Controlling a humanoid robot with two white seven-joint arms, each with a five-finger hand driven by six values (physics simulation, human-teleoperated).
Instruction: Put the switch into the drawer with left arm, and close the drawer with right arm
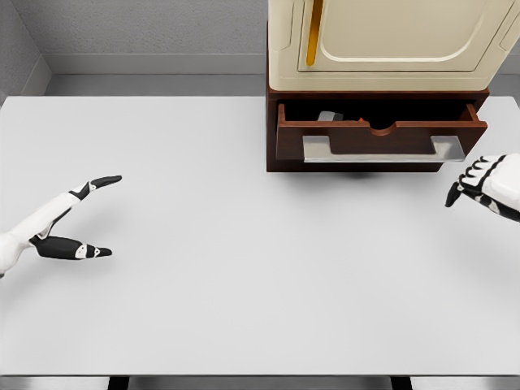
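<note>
White and wide, the desk (244, 284) carried one cabinet: a cream upper body with a yellow vertical handle (311, 32) over a dark red-brown wooden base (272, 138). Its single drawer (378, 140) stood pulled open, a flat silver bar handle (382, 149) across its front. Inside, a small grey object (329, 116), probably the switch, lay at the back left, mostly hidden by the drawer front. Two hands showed. The left hand (69, 223) hovered low at the desk's left edge, fingers spread and holding nothing, well apart from the drawer. The right hand (483, 185) hung near the drawer's right end, black-tipped fingers loosely curled, gripping nothing.
</note>
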